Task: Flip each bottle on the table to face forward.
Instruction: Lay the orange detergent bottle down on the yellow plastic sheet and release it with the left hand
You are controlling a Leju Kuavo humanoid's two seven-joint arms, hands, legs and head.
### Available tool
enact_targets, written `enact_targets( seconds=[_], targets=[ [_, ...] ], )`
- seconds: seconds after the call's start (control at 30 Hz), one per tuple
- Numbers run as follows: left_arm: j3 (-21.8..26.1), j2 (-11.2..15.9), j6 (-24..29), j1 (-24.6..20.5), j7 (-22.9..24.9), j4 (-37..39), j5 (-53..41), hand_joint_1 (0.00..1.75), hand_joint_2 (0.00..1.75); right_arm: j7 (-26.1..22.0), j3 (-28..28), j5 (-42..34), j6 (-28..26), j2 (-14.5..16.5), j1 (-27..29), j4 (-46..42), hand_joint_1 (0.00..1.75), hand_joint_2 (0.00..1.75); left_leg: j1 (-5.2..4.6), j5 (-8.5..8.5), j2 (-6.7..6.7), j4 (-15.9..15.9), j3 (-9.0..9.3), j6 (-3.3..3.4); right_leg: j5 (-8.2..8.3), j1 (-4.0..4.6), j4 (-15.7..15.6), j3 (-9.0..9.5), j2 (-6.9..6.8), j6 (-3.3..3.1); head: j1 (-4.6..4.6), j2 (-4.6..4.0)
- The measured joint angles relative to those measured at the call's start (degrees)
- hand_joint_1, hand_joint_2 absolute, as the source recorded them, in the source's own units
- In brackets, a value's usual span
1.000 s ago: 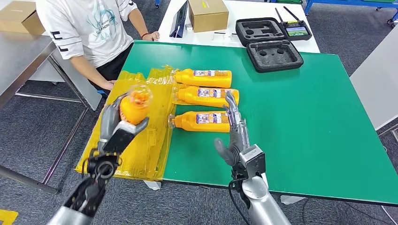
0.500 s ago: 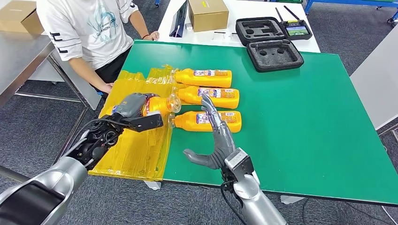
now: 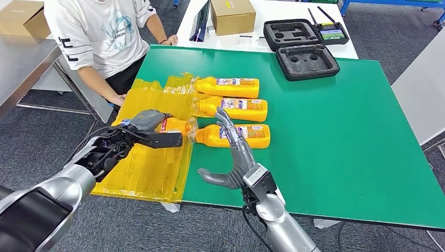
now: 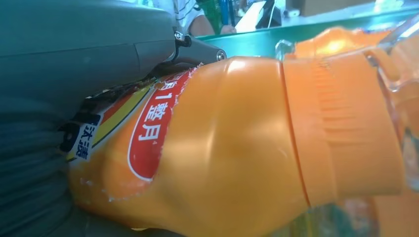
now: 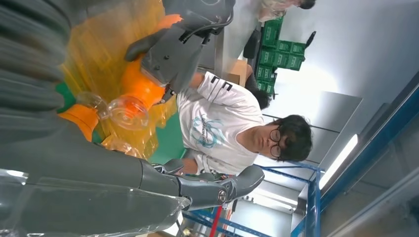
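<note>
Bottle lies sideways in my left hand, low over the yellow sheet at the bench edge; my right hand hovers open, empty. Left wrist view: label up, fingers wrapped. Next, I'd set it down beside the row.

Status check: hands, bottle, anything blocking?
Left hand grips orange bottle over yellow sheet. Right hand open beside nearest of three bottles. No obstruction.
</note>
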Motion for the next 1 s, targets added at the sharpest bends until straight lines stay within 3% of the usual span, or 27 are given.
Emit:
enact_targets(
  seconds=[0.47, 0.9, 0.93, 1.0],
  targets=[
    [-3.0, 0.0, -3.9, -0.1, 4.1, 4.2, -2.2, 1.75, 1.75, 0.4, 0.2, -0.7, 1.8, 0.9, -1.0, 2.3, 0.0, 1.75, 0.0, 0.0, 0.0, 0.0, 0.0, 0.0, 0.0, 0.0, 0.0, -0.01, 0.0, 0.0, 0.0, 0.0],
    [-4.5, -0.6, -4.0, 0.0, 5.0, 7.8, -3.2, 1.75, 1.75, -0.2, 0.2, 0.2, 2.7, 1.4, -2.1, 5.1, 0.0, 1.75, 0.0, 0.0, 0.0, 0.0, 0.0, -0.01, 0.0, 0.0, 0.0, 0.01, 0.0, 0.0, 0.0, 0.0],
    [-4.6, -0.7, -4.0, 0.0, 5.0, 7.9, -3.3, 1.7, 1.75, -0.3, 0.2, 0.3, 2.7, 1.4, -2.2, 5.3, 0.0, 1.75, 0.0, 0.0, 0.0, 0.0, 0.0, -0.01, 0.0, 0.0, 0.0, 0.01, 0.0, 0.0, 0.0, 0.0],
    [-4.6, -0.8, -4.0, 0.0, 4.8, 8.2, -3.3, 1.29, 1.75, -0.4, 0.2, 0.3, 2.7, 1.5, -2.2, 5.6, 0.0, 1.75, 0.0, 0.0, 0.0, 0.0, 0.0, -0.01, 0.0, 0.0, 0.0, 0.01, 0.0, 0.0, 0.0, 0.0]
  ],
)
